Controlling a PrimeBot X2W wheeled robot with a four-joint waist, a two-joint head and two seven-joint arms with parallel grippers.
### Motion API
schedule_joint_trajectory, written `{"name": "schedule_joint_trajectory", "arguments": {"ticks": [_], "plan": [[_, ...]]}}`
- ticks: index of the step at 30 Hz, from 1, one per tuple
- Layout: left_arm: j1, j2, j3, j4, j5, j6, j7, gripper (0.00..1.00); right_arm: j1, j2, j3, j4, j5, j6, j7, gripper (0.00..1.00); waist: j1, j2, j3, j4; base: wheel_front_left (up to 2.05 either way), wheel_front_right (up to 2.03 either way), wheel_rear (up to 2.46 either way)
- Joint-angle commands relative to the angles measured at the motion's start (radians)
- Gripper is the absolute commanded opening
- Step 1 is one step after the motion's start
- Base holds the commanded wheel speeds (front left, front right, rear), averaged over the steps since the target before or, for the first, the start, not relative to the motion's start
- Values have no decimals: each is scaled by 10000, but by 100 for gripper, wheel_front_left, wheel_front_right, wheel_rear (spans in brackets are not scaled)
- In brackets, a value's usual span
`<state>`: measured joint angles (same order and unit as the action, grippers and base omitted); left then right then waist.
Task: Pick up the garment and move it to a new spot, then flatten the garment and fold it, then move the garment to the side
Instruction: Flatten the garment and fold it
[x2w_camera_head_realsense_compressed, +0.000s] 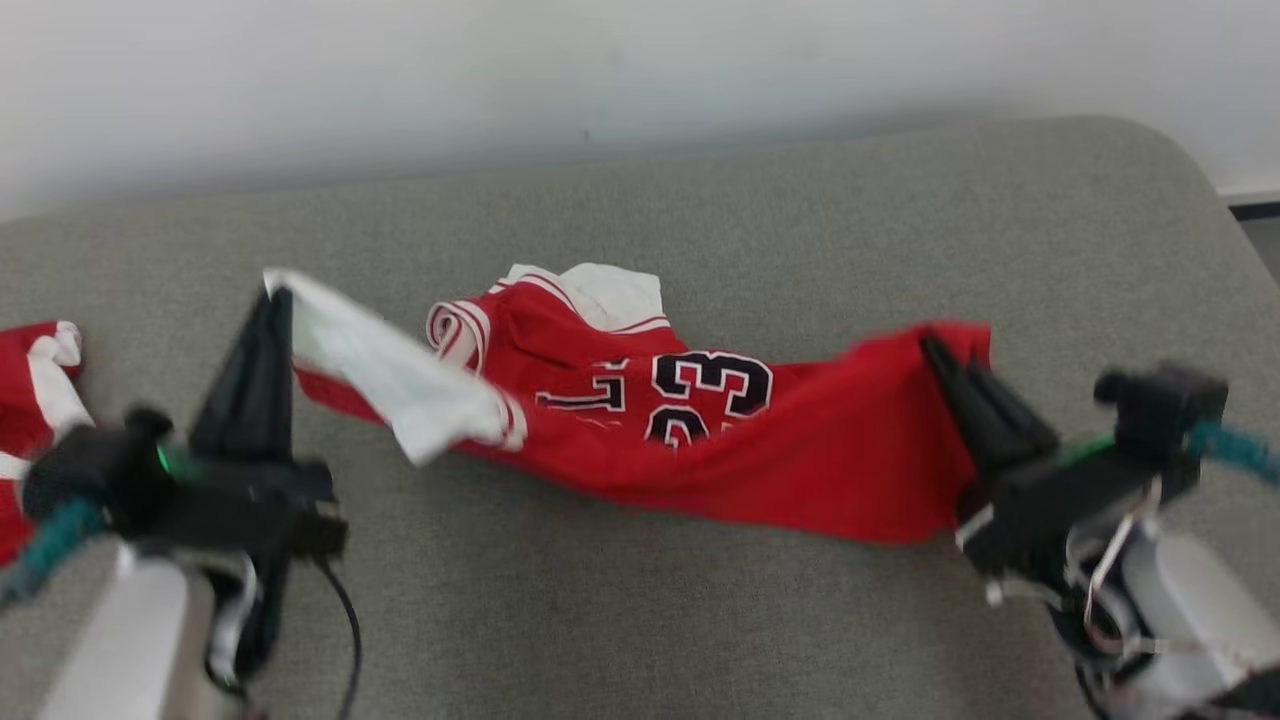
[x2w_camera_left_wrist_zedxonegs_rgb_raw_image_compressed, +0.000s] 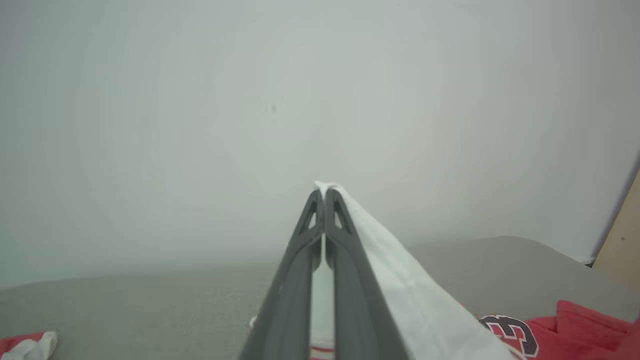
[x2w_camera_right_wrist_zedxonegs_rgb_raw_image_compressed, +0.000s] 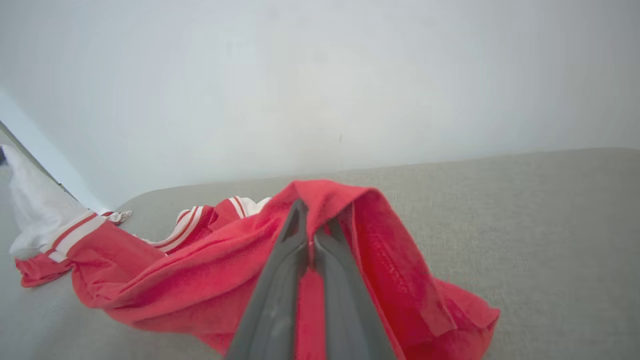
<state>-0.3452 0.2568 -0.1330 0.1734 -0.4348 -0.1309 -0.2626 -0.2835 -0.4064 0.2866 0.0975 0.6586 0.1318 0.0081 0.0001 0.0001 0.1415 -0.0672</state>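
Grey cushion (x2w_camera_head_realsense_compressed: 640, 600) is spreading across the frame; the red jersey (x2w_camera_head_realsense_compressed: 800, 450) is sagging mid-frame, the left gripper (x2w_camera_head_realsense_compressed: 278, 297) clamping its white edge at centre left, the right gripper (x2w_camera_head_realsense_compressed: 932, 347) pinching red cloth at centre right. Pickup seems done; flattening, folding and setting aside are remaining.

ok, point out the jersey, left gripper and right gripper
jersey (x2w_camera_head_realsense_compressed: 800, 450), head view, red body beside the number.
left gripper (x2w_camera_head_realsense_compressed: 279, 297), head view, fingertips pinching white cloth.
right gripper (x2w_camera_head_realsense_compressed: 932, 347), head view, fingertips on red edge.
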Motion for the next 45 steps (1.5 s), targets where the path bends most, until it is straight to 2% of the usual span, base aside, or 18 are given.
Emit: {"name": "schedule_joint_trajectory", "arguments": {"ticks": [1,4,7,11,15,17,18,22,26,32,38,45], "plan": [[-900,430,-267,182,-162,11,1,0,-812,-79,103,-11,128,-25,197,0,-1,-1,551,-111,0,0,0],[-2819,1051,-913,659,-613,11,310,0,-2549,-329,275,345,-138,-25,533,0,-1,-1,1141,-87,0,0,0],[-4909,1590,-1439,1231,-1059,17,628,0,-4446,-233,380,845,-97,-25,892,0,-1,-1,1866,-25,0,0,0],[-7559,1824,-1888,2144,-1710,15,994,0,-7035,-268,689,1646,-257,-25,1315,0,-1,-1,2717,10,0,0,0],[-9912,2113,-2226,2927,-2099,15,1210,0,-9351,144,533,2710,240,-25,1553,0,-1,-1,3418,-90,0,0,0],[-10457,2147,-2303,3142,-2124,15,1258,0,-9866,202,472,3024,338,-25,1595,0,-1,-1,3572,-102,0,0,0],[-11539,2237,-2415,3567,-2090,15,1308,0,-10813,327,328,3704,476,-25,1609,0,-1,-1,3826,-151,0,0,0],[-13354,2093,-2640,4422,-1997,15,1249,0,-12394,547,201,5056,614,-25,1494,0,-1,-1,4207,-213,0,0,0],[-14761,2185,-3357,5098,-1628,15,1223,0,-13509,780,459,6035,561,-25,1300,0,-1,-1,4456,-354,0,0,0],[-16258,2106,-4147,6030,-1649,15,1115,0,-14521,942,874,6967,760,-25,871,0,-1,-1,4713,-506,0,0,0],[-16985,1890,-4857,6517,-2002,16,828,0,-14991,611,1333,7494,986,-25,585,0,-1,-1,4691,-482,0,0,0],[-17052,1834,-5409,6950,-2470,16,627,0,-15132,364,1725,8018,1325,-25,387,0,-1,-1,4619,-538,0,0,0]]}}
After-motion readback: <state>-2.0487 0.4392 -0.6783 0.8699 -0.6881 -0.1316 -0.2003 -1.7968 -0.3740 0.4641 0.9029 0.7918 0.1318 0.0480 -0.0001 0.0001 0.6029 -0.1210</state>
